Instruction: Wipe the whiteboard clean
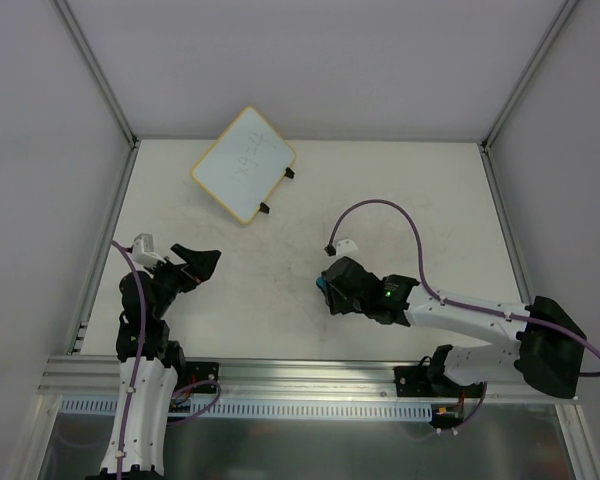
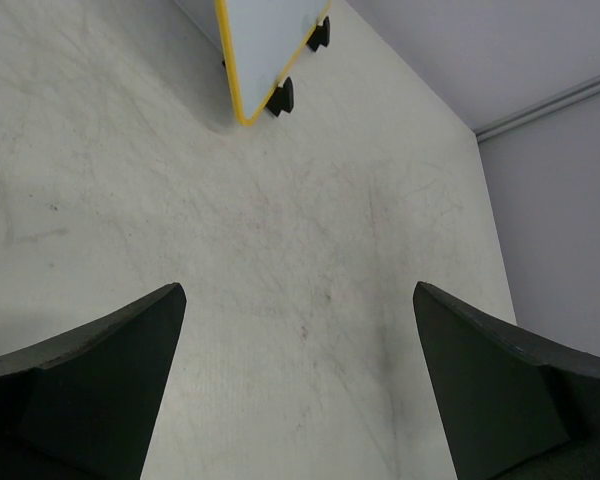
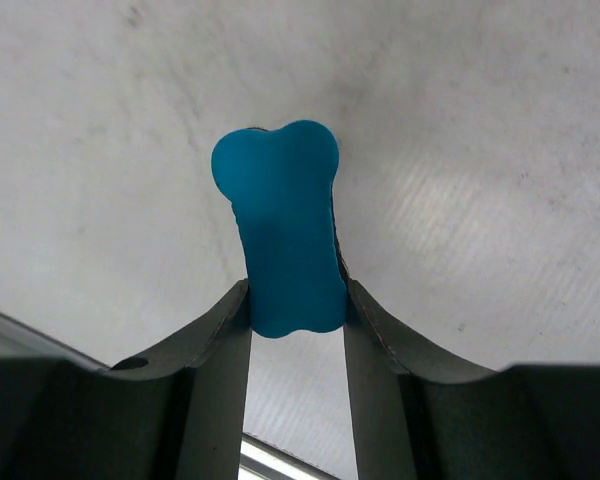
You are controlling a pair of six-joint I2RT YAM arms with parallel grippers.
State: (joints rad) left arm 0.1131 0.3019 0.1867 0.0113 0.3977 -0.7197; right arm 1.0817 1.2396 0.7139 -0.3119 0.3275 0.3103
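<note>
The whiteboard [image 1: 243,165] lies askew at the far left of the bench [image 1: 410,200], with what look like faint pen marks on it. The right pincer [image 3: 292,300] is clamped on one end of a blue eraser [image 3: 278,220], well short of the board, probably to carry it over. The left pincer [image 2: 298,290] gapes wide and empty, perhaps to steady the board.

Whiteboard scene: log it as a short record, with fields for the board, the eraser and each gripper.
whiteboard: far left part of the table, faint pen marks on it, nothing touching it
eraser: blue, clamped in the right gripper, well apart from the whiteboard
left gripper: open, empty, bare table below it
right gripper: shut on the eraser, near mid-table
wiping: not yet begun
</note>
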